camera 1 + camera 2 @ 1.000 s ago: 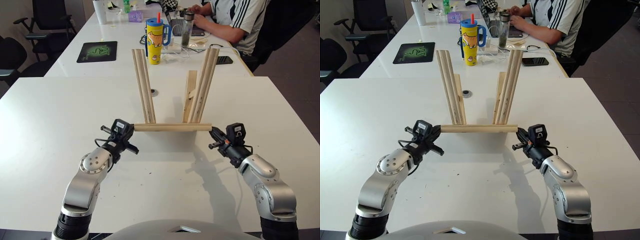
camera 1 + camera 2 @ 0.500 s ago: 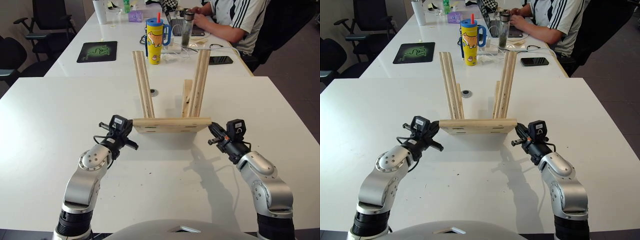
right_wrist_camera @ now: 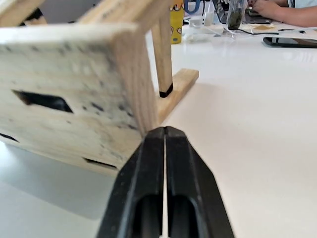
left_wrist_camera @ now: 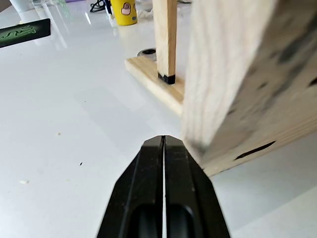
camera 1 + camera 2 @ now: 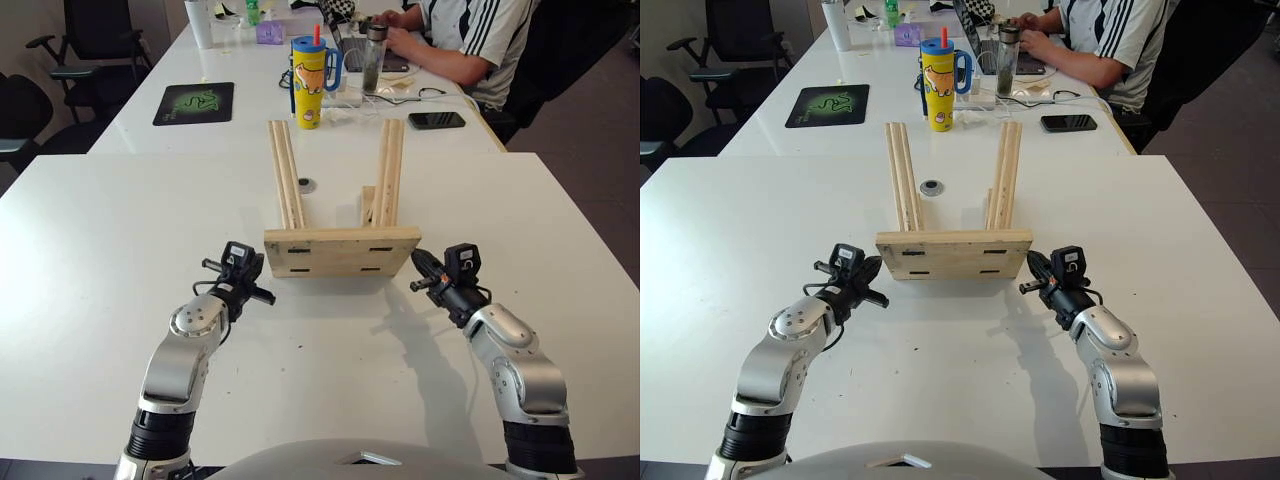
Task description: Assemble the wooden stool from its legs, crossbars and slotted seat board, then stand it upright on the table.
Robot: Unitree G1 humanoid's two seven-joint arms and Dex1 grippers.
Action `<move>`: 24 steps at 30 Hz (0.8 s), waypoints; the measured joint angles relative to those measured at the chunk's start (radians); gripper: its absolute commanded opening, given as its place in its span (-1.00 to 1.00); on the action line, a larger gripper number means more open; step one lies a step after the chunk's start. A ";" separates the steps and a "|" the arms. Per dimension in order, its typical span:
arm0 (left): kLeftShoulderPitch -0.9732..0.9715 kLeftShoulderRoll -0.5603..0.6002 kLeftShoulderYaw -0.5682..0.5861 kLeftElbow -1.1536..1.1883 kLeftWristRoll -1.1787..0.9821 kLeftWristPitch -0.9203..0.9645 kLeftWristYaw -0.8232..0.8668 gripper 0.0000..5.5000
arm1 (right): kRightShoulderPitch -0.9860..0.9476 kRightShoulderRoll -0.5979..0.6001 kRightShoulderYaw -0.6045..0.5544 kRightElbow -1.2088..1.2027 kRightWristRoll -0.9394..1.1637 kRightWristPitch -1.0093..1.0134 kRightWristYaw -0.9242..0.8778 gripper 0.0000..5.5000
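Left eye view: stool (image 5: pixel 342 251) tipped, legs (image 5: pixel 290 175) pointing away.

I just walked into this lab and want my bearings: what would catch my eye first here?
The wooden stool in the middle of the white table, tipped so its slotted seat board faces the robot and its legs point away. The left gripper and right gripper, both shut, sit at either end of the seat board. A yellow cup stands on the far table.
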 measured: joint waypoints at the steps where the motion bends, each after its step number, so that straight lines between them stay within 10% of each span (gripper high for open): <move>1: 0.000 0.002 0.000 0.020 0.008 -0.013 0.004 -1.00 | -0.002 -0.001 0.001 0.019 -0.009 -0.006 -0.003 -1.00; 24: -0.049 -0.055 -0.080 0.310 0.054 -0.246 0.002 -1.00 | -0.138 0.031 0.086 0.332 -0.111 -0.135 -0.006 -1.00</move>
